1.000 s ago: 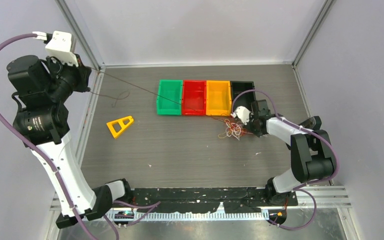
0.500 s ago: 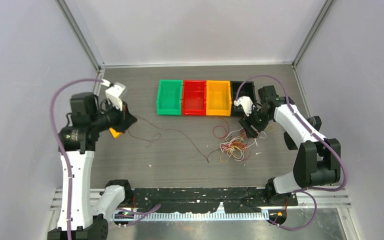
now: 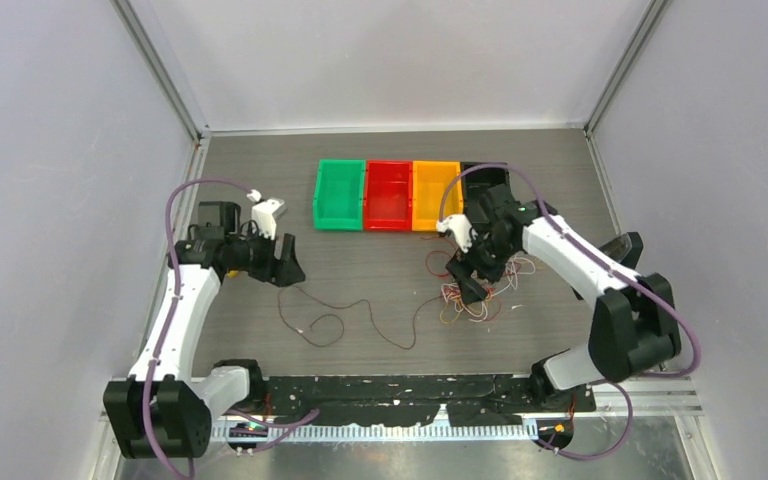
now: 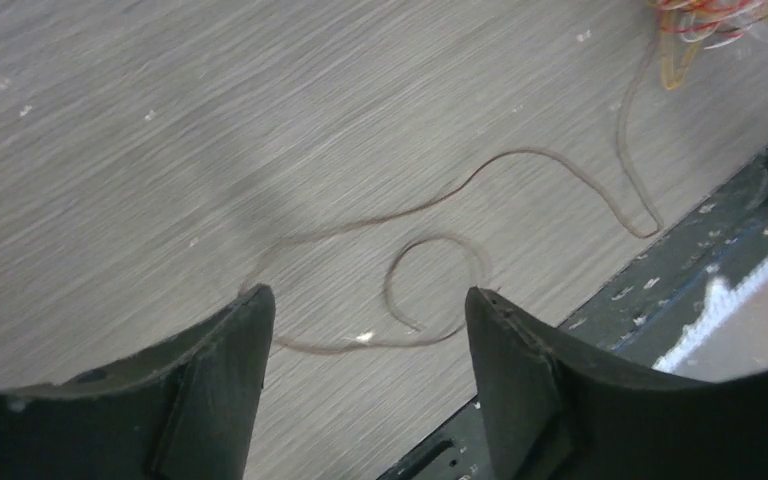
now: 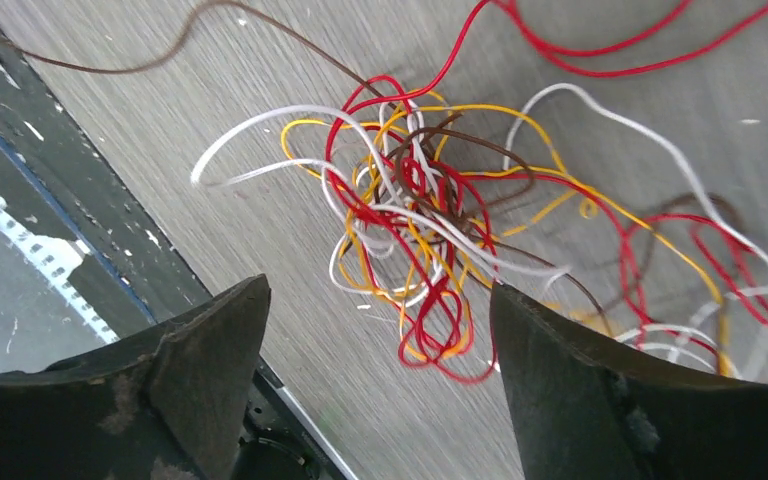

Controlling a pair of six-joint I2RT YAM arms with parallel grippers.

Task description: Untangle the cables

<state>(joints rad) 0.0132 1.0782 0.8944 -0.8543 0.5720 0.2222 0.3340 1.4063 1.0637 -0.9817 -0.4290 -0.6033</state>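
From above, I see the cables [image 3: 475, 295] bunched in a loose knot on the grey wood-grain table [image 3: 360, 260], at about four o'clock from its middle. Through the right wrist camera the knot [image 5: 430, 230] shows red, white, yellow-orange and brown strands looping through one another, with a red loop and a white one spreading out toward three o'clock. The right gripper [image 3: 470, 285] hangs directly over this knot, its two dark fingers [image 5: 210, 370] spread wide with nothing between them. One brown cable [image 3: 350, 315] lies apart from the rest, snaking flat along the near side of the table around six o'clock, one end reaching back to the knot. In the left wrist view it [image 4: 480, 200] curls into a small ring just below the left gripper [image 4: 370, 300], whose jaws stand partly apart and hold nothing. At twelve o'clock sits a row of bins, touching side to side: green [image 3: 338, 195], red [image 3: 387, 195], orange [image 3: 436, 195] and black [image 3: 485, 178].
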